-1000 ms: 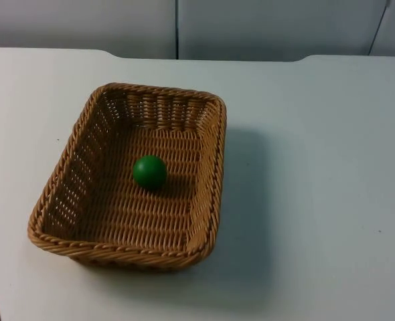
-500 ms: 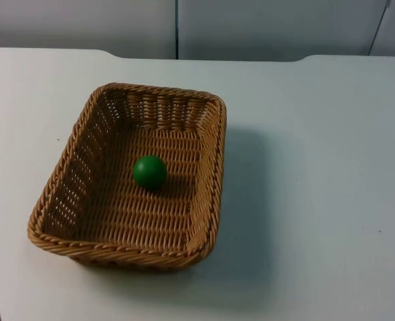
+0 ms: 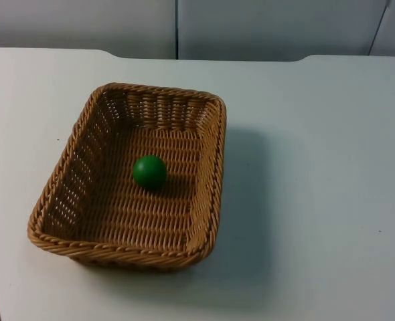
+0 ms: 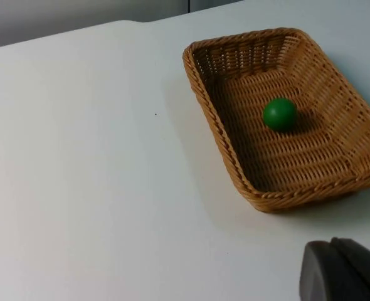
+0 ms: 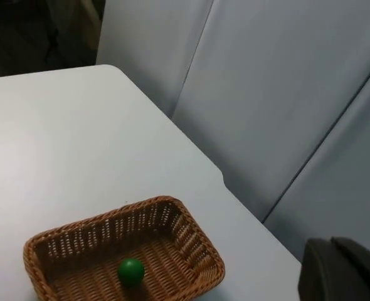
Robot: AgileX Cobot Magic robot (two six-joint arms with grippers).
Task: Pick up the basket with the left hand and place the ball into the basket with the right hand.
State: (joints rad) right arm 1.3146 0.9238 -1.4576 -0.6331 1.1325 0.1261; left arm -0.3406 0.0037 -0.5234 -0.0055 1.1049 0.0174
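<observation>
Ball [image 3: 149, 171] in basket [image 3: 214, 167], basket on table [image 3: 318, 167], partition wall [image 3: 251, 27] behind

The basket [image 3: 127, 251] is woven wicker, tan and rough, with a braided rim and open weave along its walls. The ball [image 3: 149, 171] in it looks smooth, matt green. The counter [image 3: 318, 167] is plain white, smooth and matt.

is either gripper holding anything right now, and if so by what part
Nothing is held. The basket sits on the table with the green ball inside it, and both grippers are away from it.
</observation>
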